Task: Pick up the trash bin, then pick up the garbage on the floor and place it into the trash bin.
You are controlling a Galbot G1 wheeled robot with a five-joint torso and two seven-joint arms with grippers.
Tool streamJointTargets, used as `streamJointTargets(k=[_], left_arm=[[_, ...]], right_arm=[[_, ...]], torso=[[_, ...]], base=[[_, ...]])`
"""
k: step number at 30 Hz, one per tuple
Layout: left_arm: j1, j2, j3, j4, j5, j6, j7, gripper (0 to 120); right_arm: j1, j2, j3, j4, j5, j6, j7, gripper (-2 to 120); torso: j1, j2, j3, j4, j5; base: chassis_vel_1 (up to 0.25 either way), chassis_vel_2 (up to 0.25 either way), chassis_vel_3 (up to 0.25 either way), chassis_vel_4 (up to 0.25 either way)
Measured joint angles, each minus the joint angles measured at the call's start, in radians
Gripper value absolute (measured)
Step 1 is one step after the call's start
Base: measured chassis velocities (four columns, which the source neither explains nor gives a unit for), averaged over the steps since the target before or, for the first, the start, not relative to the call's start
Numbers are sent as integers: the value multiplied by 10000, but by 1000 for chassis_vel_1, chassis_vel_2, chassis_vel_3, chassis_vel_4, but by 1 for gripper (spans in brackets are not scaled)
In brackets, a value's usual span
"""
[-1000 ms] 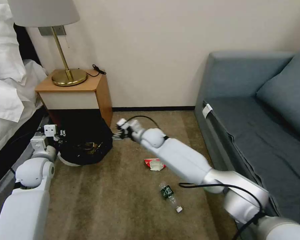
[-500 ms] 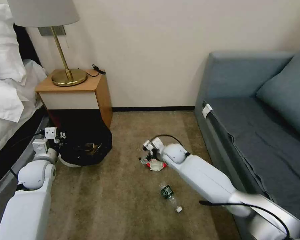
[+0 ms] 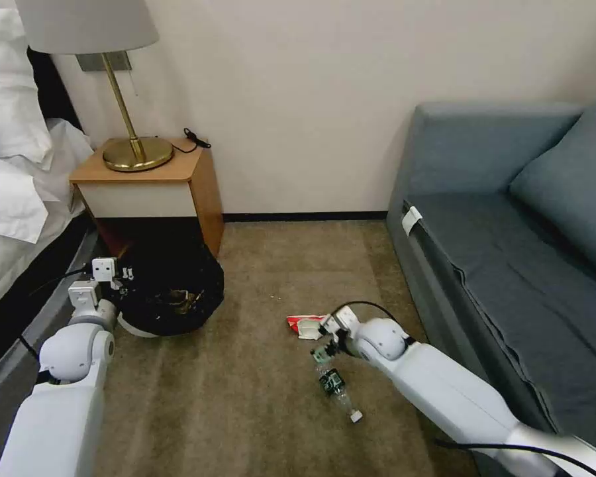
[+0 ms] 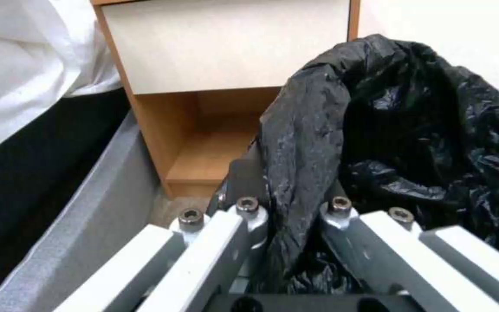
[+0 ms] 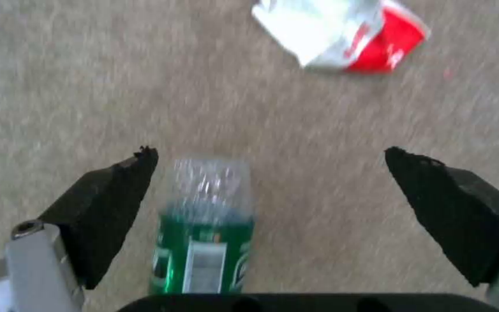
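The trash bin (image 3: 172, 311), white with a crinkled black bag (image 4: 411, 143) over its rim, stands on the carpet in front of the nightstand. My left gripper (image 3: 114, 279) is shut on its near rim, with bag plastic pinched between the fingers (image 4: 249, 216). Brown and golden litter (image 3: 179, 298) lies inside. Two pieces of garbage lie on the floor: a red-and-white packet (image 3: 306, 326) (image 5: 348, 39) and a clear bottle with a green label (image 3: 332, 383) (image 5: 206, 234). My right gripper (image 3: 322, 344) (image 5: 270, 151) hangs open just over the bottle's clear end, which sits close to one finger (image 5: 111, 208).
A wooden nightstand (image 3: 152, 182) with a brass lamp (image 3: 138, 152) stands behind the bin, and the bed (image 3: 13, 199) is at the left. A blue-grey sofa (image 3: 510, 232) runs along the right. Open carpet (image 3: 232, 397) lies between them.
My right arm has drawn back from the bin's rim, passed over the red-and-white packet and come down over the bottle. The left gripper and the bin have hardly moved.
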Motion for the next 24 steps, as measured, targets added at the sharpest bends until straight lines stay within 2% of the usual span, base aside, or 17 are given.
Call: streamJointTargets(k=[10, 24], left_arm=[[3, -103, 67, -25, 67, -1, 17, 4], [-104, 20, 18, 157, -30, 59, 36, 4]], right_arm=[[-422, 162, 301, -256, -199, 40, -93, 100], [-1116, 432, 504, -407, -794, 60, -330, 100]], torso=[[0, 0, 0, 2, 0], [0, 0, 0, 2, -1]], base=[[0, 0, 0, 0], [0, 0, 0, 0]])
